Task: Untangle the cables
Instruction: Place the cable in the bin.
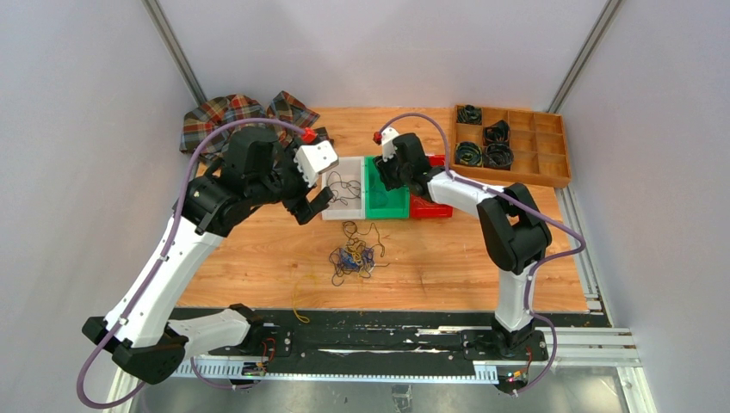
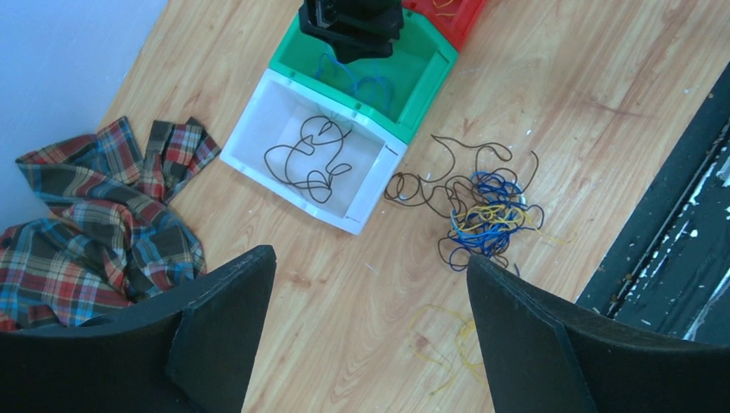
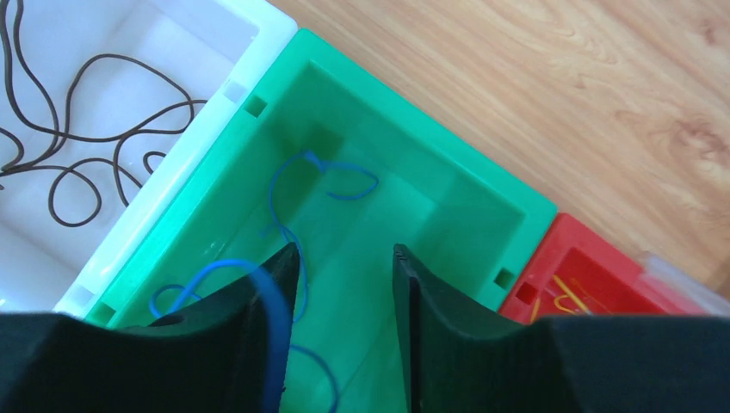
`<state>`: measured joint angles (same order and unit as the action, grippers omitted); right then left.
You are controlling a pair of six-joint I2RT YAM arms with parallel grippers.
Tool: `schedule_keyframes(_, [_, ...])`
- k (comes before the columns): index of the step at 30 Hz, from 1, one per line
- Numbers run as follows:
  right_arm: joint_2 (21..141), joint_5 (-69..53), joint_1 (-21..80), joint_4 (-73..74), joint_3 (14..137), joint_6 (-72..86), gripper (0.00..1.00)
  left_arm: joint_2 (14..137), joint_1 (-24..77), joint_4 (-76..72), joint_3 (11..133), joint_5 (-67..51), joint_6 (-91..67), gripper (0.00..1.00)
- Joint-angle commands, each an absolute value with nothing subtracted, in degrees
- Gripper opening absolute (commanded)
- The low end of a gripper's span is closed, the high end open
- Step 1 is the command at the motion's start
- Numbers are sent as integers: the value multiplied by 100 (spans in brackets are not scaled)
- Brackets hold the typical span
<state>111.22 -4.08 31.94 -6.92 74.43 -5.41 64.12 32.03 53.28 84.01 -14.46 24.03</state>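
Wood tabletop (image 1: pixel 448 258) w/ grey walls (image 1: pixel 370 43), cables (image 1: pixel 353 256) mid-table.

Seen from above, we note twin arms: left arm (image 1: pixel 185 249) and right arm (image 1: pixel 515 232), white shells on long links, black housings at joints. Purple cable (image 1: pixel 582 245) loops from black base (image 1: pixel 142 348) of each, along limb to wrist. Red cap (image 1: pixel 309 135) tips each wrist, beside white camera block (image 1: pixel 316 161). In wrist views we find left gripper (image 2: pixel 368 258) and right gripper (image 3: pixel 344 251) differ: matte black fingers (image 2: pixel 224 318), left broad, wedge-shaped, tapering to blunt angled tips, right slimmer, stepped, narrowing to small tips.
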Motion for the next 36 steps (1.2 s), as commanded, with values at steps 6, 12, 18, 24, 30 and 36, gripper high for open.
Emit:
schedule_keyframes(6, [10636,0,3398,80,7697,-598,56,6418,2246,5369,7868,-1815,2890,87])
schedule_keyframes(12, [10200,-690,3417,585,7684,-584,57,6495,2099,5371,7563,-1877,3066,87])
schedule_keyframes(18, [10054,-1703,3401,894,7847,-364,57,6415,2092,5430,7310,-1966,3361,87])
schedule_keyframes(24, [10435,-1848,3271,861,8161,74,41,6387,2057,5600,7048,-1978,3630,87])
schedule_keyframes(30, [10929,-1702,3141,742,8296,205,4,6332,2037,5625,6595,-1859,4023,90])
schedule_keyframes(36, [11071,-1396,3068,651,8151,124,1,6357,2032,5620,5885,-1986,4327,90])
